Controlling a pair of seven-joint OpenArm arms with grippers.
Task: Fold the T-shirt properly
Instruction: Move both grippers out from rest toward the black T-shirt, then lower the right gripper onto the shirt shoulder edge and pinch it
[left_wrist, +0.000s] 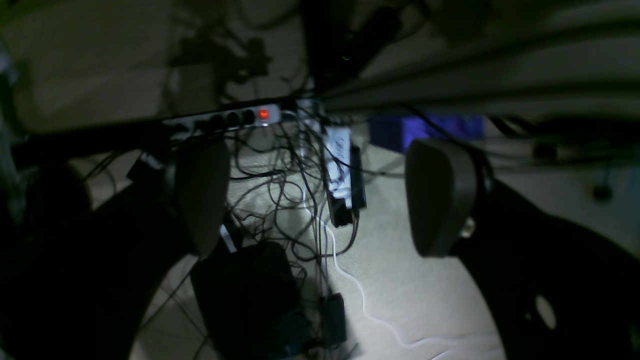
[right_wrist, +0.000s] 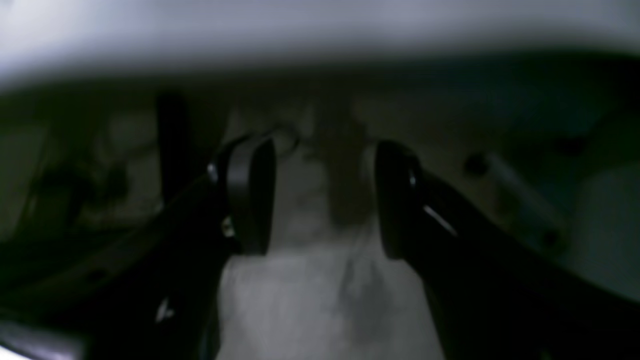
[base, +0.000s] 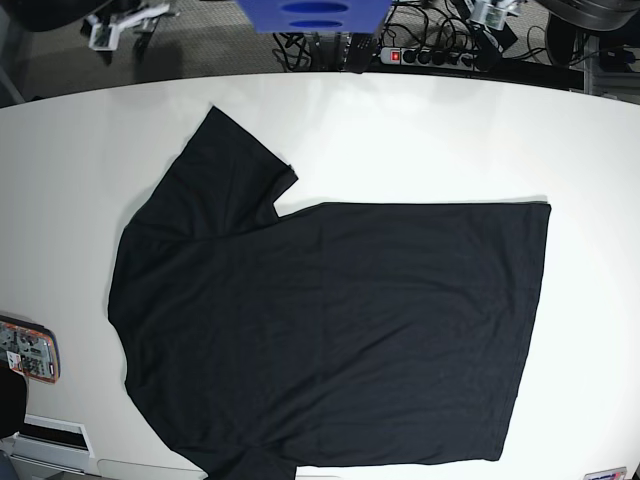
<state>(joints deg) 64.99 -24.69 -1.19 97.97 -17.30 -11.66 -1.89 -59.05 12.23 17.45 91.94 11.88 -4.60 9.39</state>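
The black T-shirt (base: 330, 330) lies spread flat and sideways on the white table (base: 420, 130), hem to the right and one short sleeve (base: 235, 165) pointing up left. Its lower edge runs off the bottom of the base view. Both arms show in part at the top of the base view. In the left wrist view my left gripper (left_wrist: 320, 200) is open wide, nothing between its fingers (left_wrist: 200, 195), and looks down at the floor beside the table. The right wrist view is dim and blurred. There my right gripper (right_wrist: 322, 200) is open and empty, and the shirt is not in it.
A power strip (left_wrist: 235, 119) with a red lit switch and a tangle of cables (left_wrist: 290, 200) lie on the floor under the left gripper, next to a black box (left_wrist: 245, 295). A blue object (base: 310, 12) stands beyond the table's far edge. An orange-rimmed item (base: 25, 350) lies at its left edge.
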